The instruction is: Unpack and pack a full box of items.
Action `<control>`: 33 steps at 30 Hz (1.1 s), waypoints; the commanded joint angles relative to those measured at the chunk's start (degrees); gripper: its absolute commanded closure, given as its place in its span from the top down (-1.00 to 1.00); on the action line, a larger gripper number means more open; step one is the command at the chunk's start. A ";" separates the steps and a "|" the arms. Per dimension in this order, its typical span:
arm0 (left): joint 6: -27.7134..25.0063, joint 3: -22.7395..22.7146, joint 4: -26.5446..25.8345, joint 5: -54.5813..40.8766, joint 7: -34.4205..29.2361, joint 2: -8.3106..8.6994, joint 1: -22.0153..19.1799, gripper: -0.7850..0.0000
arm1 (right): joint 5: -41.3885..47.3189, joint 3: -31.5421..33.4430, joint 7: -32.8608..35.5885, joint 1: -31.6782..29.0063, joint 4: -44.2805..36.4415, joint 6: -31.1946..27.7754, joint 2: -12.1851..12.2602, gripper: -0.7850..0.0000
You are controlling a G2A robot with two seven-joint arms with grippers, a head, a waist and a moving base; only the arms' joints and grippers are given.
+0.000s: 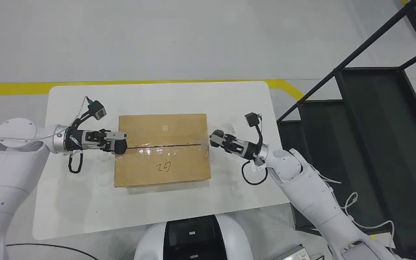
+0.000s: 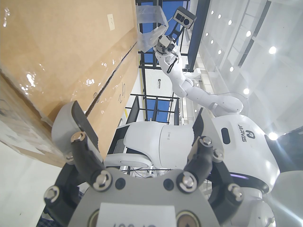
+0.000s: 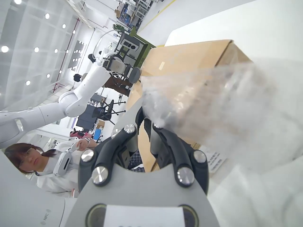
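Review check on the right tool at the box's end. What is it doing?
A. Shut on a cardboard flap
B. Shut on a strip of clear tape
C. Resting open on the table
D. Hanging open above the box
B: in the right wrist view the right tool has its fingers closed on crumpled clear tape that runs from the end of the closed box.
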 commanded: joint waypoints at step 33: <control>1.86 -3.58 -4.36 2.88 3.28 0.36 3.76 1.00 | -15.74 -12.28 1.86 10.54 -0.05 12.52 -3.87 -0.80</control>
